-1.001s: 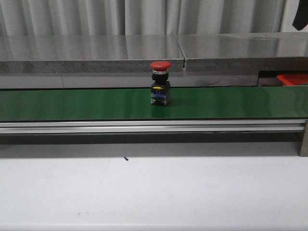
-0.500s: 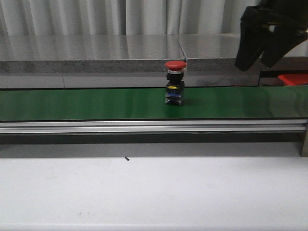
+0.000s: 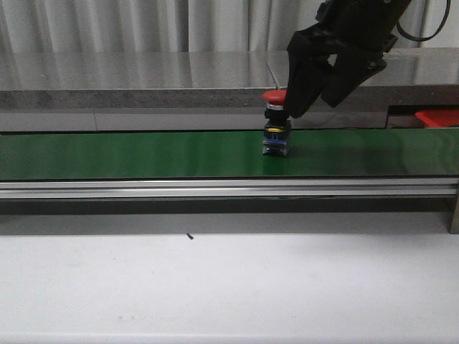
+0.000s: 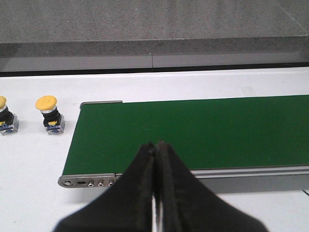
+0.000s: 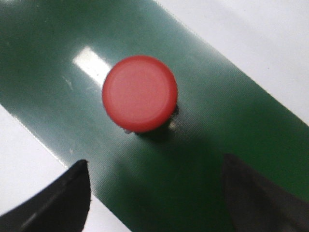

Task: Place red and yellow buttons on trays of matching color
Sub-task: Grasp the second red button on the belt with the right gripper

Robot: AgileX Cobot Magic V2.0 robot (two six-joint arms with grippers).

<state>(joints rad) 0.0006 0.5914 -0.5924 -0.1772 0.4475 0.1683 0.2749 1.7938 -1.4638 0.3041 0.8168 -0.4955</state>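
A red button [image 3: 275,97] with a black and blue base stands upright on the green conveyor belt [image 3: 143,154]. From above, the right wrist view shows its round red cap [image 5: 139,93]. My right gripper [image 3: 314,104] hangs open just above and to the right of it, fingers [image 5: 72,193] wide apart, nothing held. Only a corner of the red tray [image 3: 437,117] shows at the far right behind the belt. Two yellow buttons [image 4: 48,113] stand on the white surface off the belt's end. My left gripper [image 4: 155,145] is shut and empty. No yellow tray is in view.
A grey steel ledge [image 3: 143,79] runs behind the belt, with an aluminium rail [image 3: 215,188] along its front. A white table [image 3: 215,287] lies in front, with a small dark speck [image 3: 188,236] on it.
The red button has travelled right along the belt. My right arm has come in from the upper right and dropped down to just above the button.
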